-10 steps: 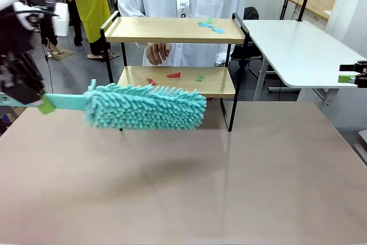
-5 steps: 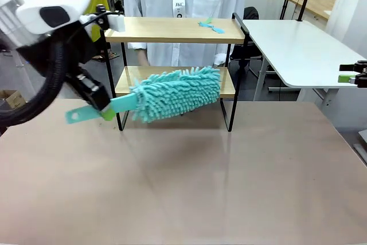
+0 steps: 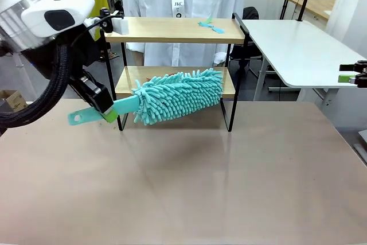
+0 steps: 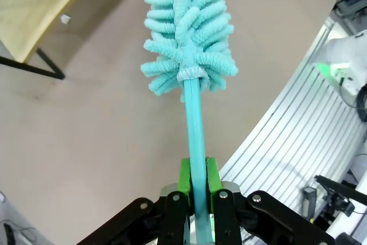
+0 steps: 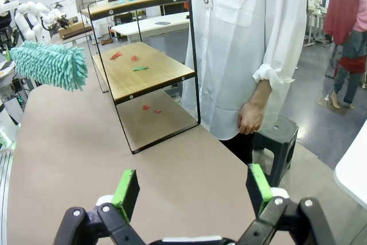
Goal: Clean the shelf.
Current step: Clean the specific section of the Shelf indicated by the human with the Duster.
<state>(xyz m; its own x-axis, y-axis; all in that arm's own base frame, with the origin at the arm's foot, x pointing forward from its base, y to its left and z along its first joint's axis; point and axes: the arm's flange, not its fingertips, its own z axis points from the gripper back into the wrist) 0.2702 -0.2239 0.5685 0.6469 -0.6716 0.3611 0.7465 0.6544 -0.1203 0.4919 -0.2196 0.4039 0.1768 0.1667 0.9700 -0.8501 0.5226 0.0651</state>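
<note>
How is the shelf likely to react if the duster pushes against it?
It probably slides or rocks easily: the shelf is just two thin boards in a slim black frame, standing free on the smooth table. The duster head looks soft and fluffy, so it likely presses only gently.

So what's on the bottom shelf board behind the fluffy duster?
From the front, the duster hides most of the lower board. The right wrist view shows little red scraps and a green one lying on it.
</note>
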